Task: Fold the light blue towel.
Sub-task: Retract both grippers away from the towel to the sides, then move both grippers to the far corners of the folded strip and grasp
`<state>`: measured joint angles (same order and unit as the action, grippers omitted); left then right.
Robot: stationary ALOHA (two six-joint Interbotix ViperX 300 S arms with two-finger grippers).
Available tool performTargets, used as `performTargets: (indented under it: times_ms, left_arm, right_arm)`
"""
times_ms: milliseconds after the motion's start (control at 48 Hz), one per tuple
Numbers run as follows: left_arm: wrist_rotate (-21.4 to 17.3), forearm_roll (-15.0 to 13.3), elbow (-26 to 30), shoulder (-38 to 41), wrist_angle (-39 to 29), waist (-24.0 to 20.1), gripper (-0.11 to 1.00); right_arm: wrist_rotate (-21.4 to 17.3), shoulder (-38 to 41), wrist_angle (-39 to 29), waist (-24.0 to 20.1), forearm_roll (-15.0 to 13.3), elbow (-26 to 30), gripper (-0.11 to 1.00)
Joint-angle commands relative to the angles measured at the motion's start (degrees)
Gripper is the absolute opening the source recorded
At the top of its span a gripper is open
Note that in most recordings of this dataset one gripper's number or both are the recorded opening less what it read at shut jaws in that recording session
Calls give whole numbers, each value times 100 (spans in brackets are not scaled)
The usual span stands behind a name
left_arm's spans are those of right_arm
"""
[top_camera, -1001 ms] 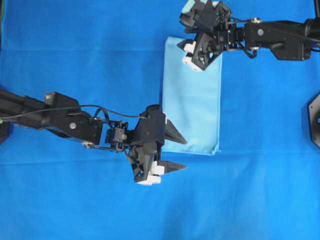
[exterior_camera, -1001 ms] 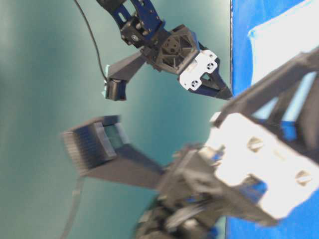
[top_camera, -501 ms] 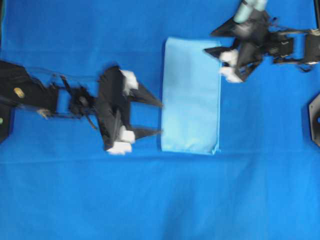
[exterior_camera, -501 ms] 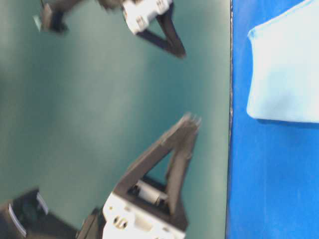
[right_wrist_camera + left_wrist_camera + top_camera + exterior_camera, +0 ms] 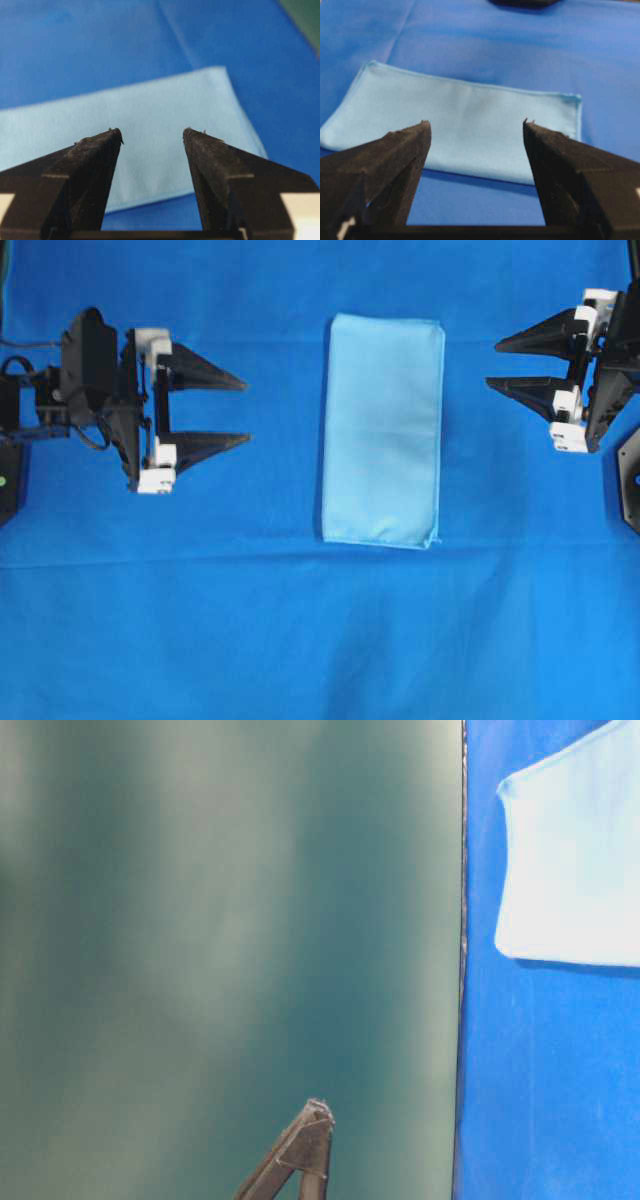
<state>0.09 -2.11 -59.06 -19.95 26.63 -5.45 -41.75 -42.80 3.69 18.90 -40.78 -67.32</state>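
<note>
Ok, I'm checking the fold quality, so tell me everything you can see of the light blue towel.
The light blue towel is a pale sky-blue, soft, matte cloth with a thin stitched hem. It lies flat on the royal-blue table cloth, folded into a tall narrow rectangle near the middle of the overhead view. Its edges line up closely, except for a slight peak at the lower right corner. Nothing touches it but the cloth beneath: the left claw and right claw stand open on either side, well apart from it.

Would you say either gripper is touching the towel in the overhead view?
No, the left gripper and right gripper sit apart from the towel.
</note>
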Motion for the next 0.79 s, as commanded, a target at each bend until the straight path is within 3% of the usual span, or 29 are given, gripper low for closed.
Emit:
performTargets:
  times_ms: [0, 459, 772]
  left_arm:
    - [0, 18, 97, -9, 62, -35, 71]
    - [-18, 18, 677, 633, 44, -141, 71]
    - [-35, 18, 1573, 1890, -123, -914, 71]
  right_arm:
    - [-9, 105, 88, -9, 35, 53, 58]
    - [18, 519, -9, 105, 26, 343, 59]
    - [88, 1916, -272, 967, -220, 967, 59]
